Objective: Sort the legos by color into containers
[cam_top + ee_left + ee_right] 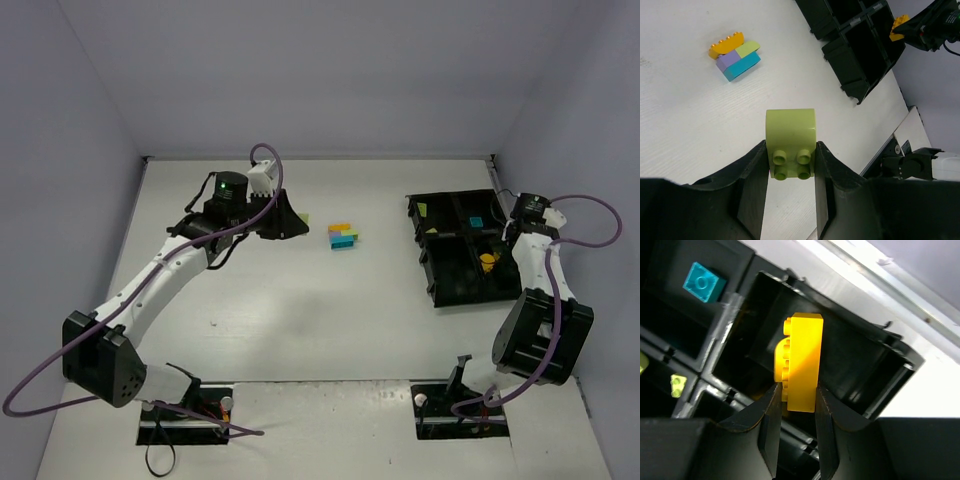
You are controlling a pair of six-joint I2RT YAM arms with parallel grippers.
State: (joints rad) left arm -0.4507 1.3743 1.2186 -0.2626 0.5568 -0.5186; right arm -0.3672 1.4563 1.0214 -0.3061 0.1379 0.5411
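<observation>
My left gripper [790, 150] is shut on a lime green lego [790, 135], held above the white table left of the middle [300, 222]. A small joined cluster of legos [343, 237] in orange, lavender, lime and cyan lies on the table beyond it [736, 56]. The black divided tray of containers [437, 295] stands at the right. My right gripper [797, 390] is shut on a yellow lego [801, 360] and hangs over a tray compartment [488, 260]. A cyan lego [701, 282] and a lime lego [676, 385] lie in other compartments.
Lavender walls close the table in at the back and both sides. The two arm bases [185, 410] [460, 405] sit at the near edge, and purple cables loop off both arms. The tray's raised wall [725, 325] stands just under my right fingers.
</observation>
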